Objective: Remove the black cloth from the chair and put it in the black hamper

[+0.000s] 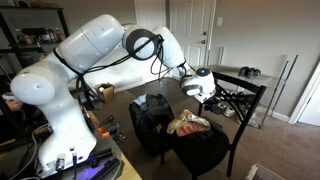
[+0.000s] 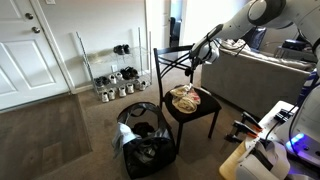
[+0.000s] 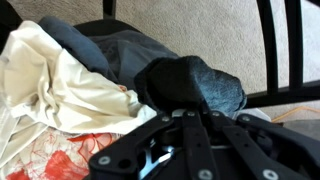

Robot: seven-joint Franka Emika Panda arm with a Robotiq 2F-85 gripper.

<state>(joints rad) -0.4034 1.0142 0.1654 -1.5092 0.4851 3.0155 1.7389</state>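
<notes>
gripper (image 3: 186, 118): over chair (image 1: 250, 95) seat, jaws shut
black cloth (image 3: 195, 85): on seat, possibly touching gripper
black hamper (image 2: 145, 152): beside chair

You have a soft, matt black cloth (image 3: 195, 85), a smoother cream cloth (image 3: 60, 85), a matt black chair frame (image 3: 267, 40), nubby beige carpet (image 3: 180, 20) and a glossy white arm shell (image 1: 90, 40).

Blk cloth (image 3: 192, 85); cream/red-floral fabric (image 3: 60, 100); blk hamper (image 1: 148, 128).
</notes>
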